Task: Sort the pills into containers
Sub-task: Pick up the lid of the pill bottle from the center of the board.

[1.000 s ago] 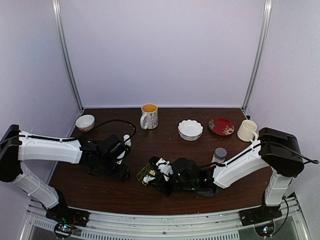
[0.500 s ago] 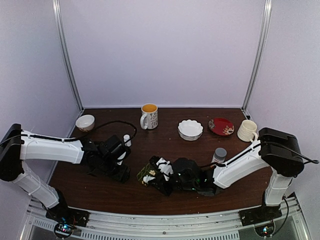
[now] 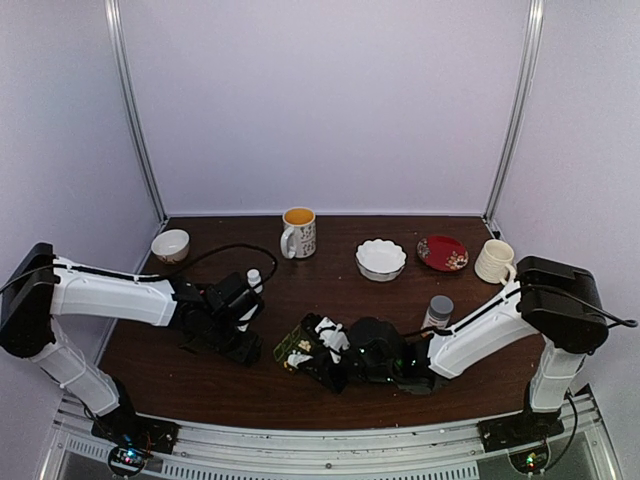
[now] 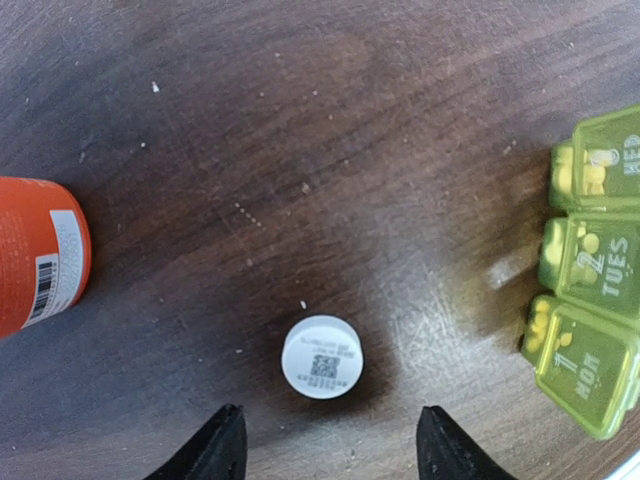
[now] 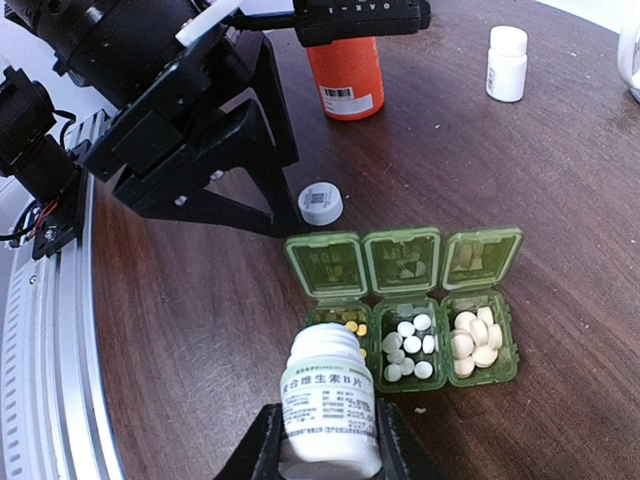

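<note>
The containers are a green pill box (image 5: 410, 330) lying with three lids open, also at the right edge of the left wrist view (image 4: 595, 300) and mid-table (image 3: 297, 347). It holds small yellow pills (image 5: 352, 326), white pills (image 5: 408, 345) and larger cream pills (image 5: 474, 340). My right gripper (image 5: 325, 440) is shut on an uncapped white bottle (image 5: 328, 405) whose mouth tilts over the yellow compartment. My left gripper (image 4: 330, 440) hangs open just above a loose white cap (image 4: 321, 356), a finger on each side, not touching it.
An orange bottle (image 5: 346, 75) and a small white bottle (image 5: 507, 62) stand behind the cap. A grey-capped bottle (image 3: 438, 310) stands just behind the right arm. Along the back are a small bowl (image 3: 170, 245), a mug (image 3: 298, 232), a white bowl (image 3: 381, 259), a red plate (image 3: 442, 253) and a cream mug (image 3: 494, 261).
My left arm has sunk slightly and its jaws have narrowed a touch. The right arm and its bottle have not moved.
</note>
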Robot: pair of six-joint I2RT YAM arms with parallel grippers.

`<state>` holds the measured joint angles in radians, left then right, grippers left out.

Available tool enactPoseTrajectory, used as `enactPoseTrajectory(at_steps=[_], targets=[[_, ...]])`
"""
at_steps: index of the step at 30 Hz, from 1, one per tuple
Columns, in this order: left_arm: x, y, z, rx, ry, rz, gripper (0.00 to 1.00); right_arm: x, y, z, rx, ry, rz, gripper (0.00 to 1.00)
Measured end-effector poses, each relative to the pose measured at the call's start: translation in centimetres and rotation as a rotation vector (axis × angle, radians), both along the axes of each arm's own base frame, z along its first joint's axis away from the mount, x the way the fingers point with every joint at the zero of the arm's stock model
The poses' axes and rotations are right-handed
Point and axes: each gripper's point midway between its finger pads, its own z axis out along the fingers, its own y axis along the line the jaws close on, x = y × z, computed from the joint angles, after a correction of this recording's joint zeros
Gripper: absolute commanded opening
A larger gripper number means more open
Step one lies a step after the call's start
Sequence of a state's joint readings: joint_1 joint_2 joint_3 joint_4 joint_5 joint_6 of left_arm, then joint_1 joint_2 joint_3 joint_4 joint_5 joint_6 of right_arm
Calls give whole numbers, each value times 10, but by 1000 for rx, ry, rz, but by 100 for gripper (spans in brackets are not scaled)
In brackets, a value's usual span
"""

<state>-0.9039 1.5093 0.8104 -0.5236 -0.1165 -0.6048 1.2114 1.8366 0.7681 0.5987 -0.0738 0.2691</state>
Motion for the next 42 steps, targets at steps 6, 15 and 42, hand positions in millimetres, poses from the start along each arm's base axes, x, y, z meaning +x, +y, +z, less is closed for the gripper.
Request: enactPoseTrajectory(at_steps=[6,15,42], targets=[[4,-1,-4,19,1,6,52,-4,-3,2,45,-4,14,0],[13,-5,-6,34,-3,15,36,-5,-3,10,95,-17,13,0],[18,-5,-9,88,23,18,23,-10,-8,28,147,-45,38,0]])
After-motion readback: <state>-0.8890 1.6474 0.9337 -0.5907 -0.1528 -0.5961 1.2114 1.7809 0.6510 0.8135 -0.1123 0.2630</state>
